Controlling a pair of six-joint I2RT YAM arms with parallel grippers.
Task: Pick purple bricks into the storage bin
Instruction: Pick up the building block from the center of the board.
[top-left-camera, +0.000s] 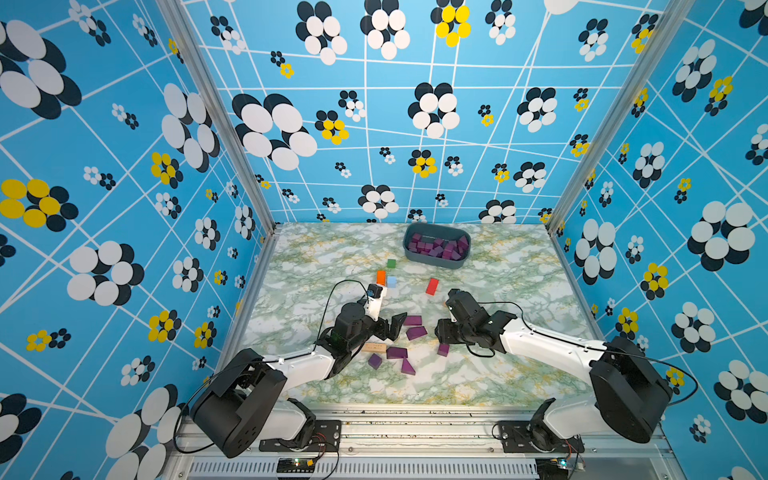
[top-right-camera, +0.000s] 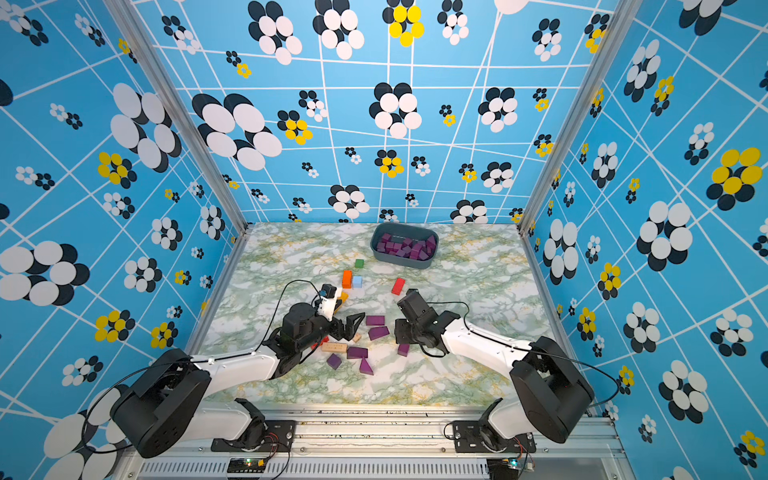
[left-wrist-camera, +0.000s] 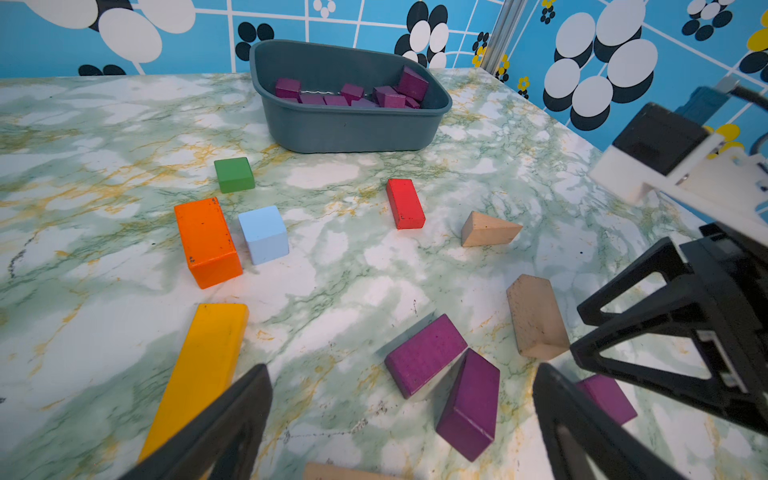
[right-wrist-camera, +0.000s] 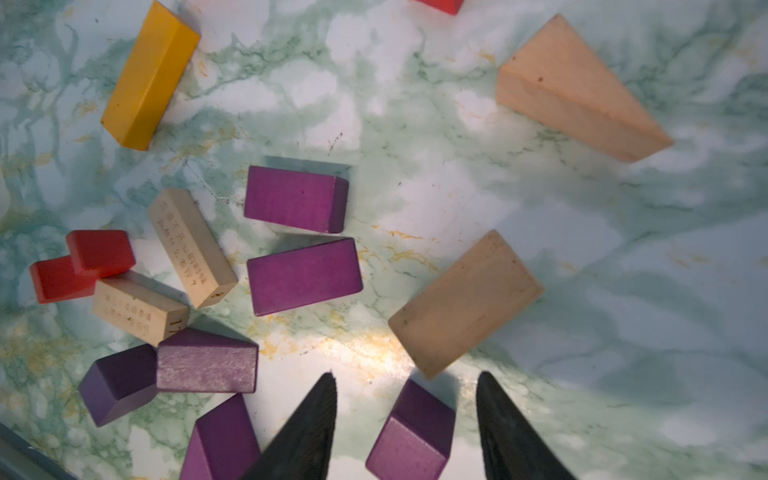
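A marble-patterned table (top-left-camera: 498, 291) is seen from above. The storage bin (top-left-camera: 434, 262) is set just above the middle of both top views, close to the table's far edge, and is part-filled with purple bricks (top-left-camera: 436, 247). Six loose bricks (top-left-camera: 416, 332), also purple, are scattered below centre. Printed characters are carried on two tan blocks (right-wrist-camera: 189, 245) at the left of the right wrist view. They are too small to be read, apart from what looks like "17" on one end face. The left gripper (top-left-camera: 392, 326) is spread wide with nothing between its fingers, just left of the loose bricks. The right gripper (right-wrist-camera: 406, 376) is part-spread astride a purple cube (right-wrist-camera: 411, 432). A gap is visible at each side, so nothing is gripped. Bare tabletop is left along the right and near edges in the top views. A red block (top-left-camera: 432, 286) lies between the loose bricks and the bin.
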